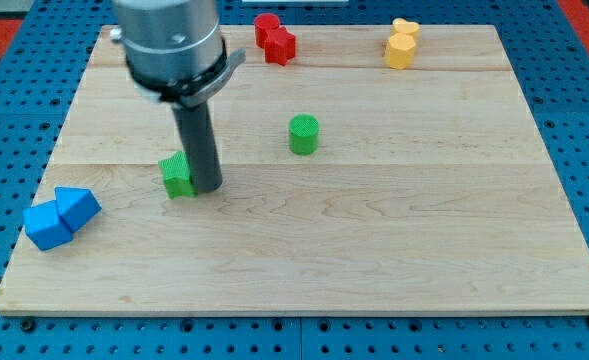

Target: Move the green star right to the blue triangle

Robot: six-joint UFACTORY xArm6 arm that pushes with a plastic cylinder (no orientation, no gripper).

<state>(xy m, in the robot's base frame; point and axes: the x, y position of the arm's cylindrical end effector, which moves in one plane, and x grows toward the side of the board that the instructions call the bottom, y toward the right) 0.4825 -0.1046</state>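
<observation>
The green star (177,175) lies on the wooden board (374,240) at the view's left of centre. My tip (207,187) rests right against the star's right side. Two blue blocks sit together near the board's left edge: one, which looks like the blue triangle (78,205), is up and to the right, and the other blue block (46,226) is lower left and touches it. The star is to the right of and slightly above the blue blocks, with a gap between them.
A green cylinder (304,134) stands near the board's middle. A red block (274,39) sits at the top centre and a yellow block (401,45) at the top right. The arm's grey housing (171,45) hangs over the upper left.
</observation>
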